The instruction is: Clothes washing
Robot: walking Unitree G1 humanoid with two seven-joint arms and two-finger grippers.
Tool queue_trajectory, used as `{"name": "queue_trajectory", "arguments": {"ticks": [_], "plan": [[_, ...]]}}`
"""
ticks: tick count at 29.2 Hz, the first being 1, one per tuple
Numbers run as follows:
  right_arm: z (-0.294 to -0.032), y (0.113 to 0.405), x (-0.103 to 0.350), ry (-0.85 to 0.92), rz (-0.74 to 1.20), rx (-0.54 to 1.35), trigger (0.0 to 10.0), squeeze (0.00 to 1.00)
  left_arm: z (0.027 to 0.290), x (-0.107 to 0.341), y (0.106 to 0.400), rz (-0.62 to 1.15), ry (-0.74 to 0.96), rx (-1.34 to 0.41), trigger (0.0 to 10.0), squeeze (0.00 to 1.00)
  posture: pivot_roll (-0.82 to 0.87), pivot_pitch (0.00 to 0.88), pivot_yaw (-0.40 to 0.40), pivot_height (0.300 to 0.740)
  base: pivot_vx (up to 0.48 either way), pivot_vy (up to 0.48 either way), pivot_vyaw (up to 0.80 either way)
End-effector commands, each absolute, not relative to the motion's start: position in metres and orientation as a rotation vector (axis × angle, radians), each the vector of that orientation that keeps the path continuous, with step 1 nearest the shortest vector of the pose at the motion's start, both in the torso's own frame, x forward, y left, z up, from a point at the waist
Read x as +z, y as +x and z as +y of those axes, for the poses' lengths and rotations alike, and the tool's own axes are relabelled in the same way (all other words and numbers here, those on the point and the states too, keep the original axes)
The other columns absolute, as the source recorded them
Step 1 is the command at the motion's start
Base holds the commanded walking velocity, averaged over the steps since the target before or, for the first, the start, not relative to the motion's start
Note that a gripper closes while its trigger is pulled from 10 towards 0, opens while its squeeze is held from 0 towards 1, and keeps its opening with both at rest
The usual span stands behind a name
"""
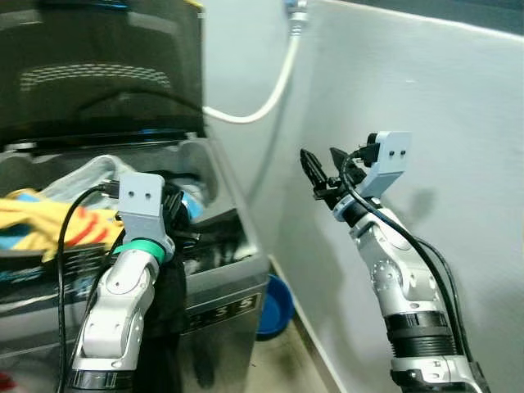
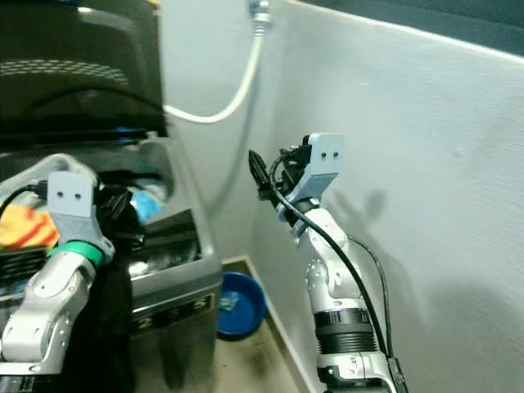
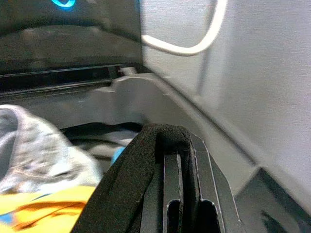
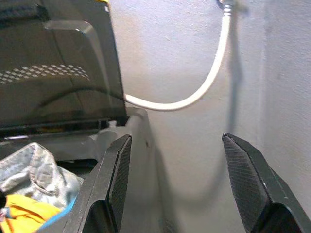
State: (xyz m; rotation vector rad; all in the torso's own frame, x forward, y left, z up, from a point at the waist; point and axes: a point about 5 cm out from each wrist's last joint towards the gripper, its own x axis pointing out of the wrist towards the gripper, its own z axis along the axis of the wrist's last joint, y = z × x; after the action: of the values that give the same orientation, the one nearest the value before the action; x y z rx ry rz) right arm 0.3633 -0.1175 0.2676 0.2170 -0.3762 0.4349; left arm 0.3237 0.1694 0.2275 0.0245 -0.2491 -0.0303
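Left wrist view: left fingers (image 3: 182, 184) pinch black garment (image 3: 131, 184) over washer (image 1: 221, 282); right fingers (image 4: 121, 170) wide.

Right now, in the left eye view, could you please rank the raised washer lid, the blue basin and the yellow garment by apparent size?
1. washer lid
2. yellow garment
3. blue basin, partly hidden and farther off, so its place is unsure.

A black garment (image 3: 136, 184) hangs from the left gripper (image 3: 182, 194), partly hiding its fingers. The washing machine (image 1: 221, 286) hides part of the blue basin (image 1: 277, 307). Its panel digits are blurred.
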Motion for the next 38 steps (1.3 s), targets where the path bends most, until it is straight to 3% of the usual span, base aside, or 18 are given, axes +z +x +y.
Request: {"name": "queue_trajectory", "arguments": {"ticks": [1,10,28,38], "plan": [[-0.114,0.362,0.268,0.216,-0.369,0.456,10.0,0.00,0.172,0.227,0.322,-0.245,0.017,-0.020,10.0,0.00,0.07,0.000,-0.014,0.740,0.000,0.000,0.00],[-0.113,0.361,0.267,0.212,-0.366,0.459,10.0,0.00,0.171,0.233,0.322,-0.264,-0.001,-0.025,10.0,0.00,0.08,0.000,-0.021,0.740,0.000,0.000,0.00],[-0.110,0.363,0.272,0.238,-0.384,0.472,10.0,0.00,0.174,0.257,0.318,-0.321,0.015,-0.019,10.0,0.00,0.09,0.000,-0.030,0.740,0.000,0.480,0.00],[-0.108,0.363,0.271,0.239,-0.383,0.485,10.0,0.00,0.188,0.252,0.321,-0.240,0.052,0.084,10.0,0.00,0.09,0.000,-0.033,0.740,0.000,-0.144,0.00]]}}
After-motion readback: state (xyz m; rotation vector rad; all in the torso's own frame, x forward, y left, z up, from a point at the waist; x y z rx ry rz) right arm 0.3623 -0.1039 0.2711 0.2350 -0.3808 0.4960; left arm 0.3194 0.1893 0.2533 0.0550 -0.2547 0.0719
